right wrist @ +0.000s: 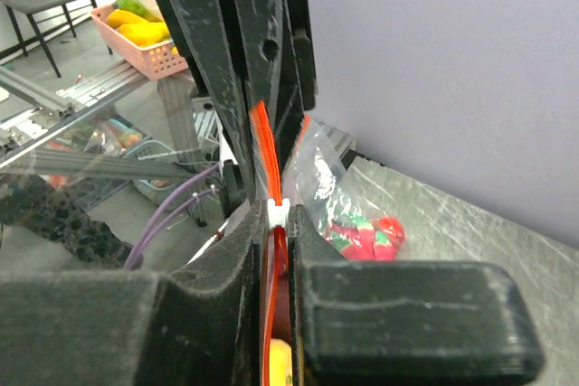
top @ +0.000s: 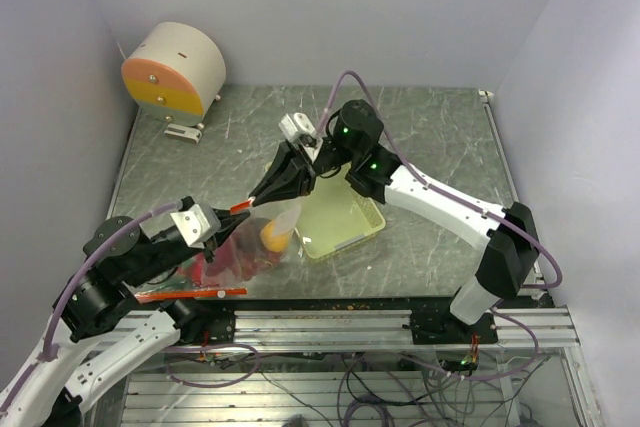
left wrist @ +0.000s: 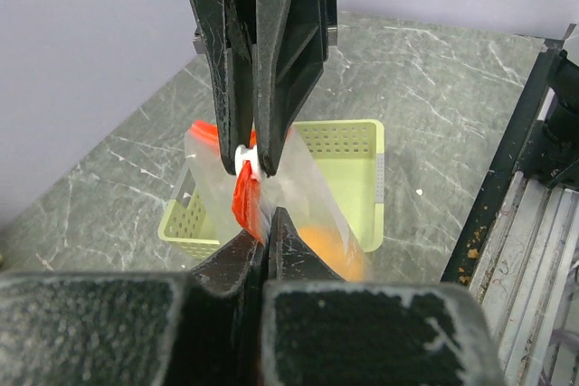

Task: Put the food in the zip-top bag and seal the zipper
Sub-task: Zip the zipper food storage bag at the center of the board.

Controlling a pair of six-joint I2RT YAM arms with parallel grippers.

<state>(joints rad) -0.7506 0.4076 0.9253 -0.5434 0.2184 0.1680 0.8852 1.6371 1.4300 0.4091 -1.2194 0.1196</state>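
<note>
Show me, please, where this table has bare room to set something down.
Bare: the far right corner of the table beyond the right arm, and the far stretch right of the round drum. Crowded: around the bag and tray.

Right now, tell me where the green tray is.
In the top view, the green tray sits mid-table, just right of the zip-top bag, below the right gripper.
</note>
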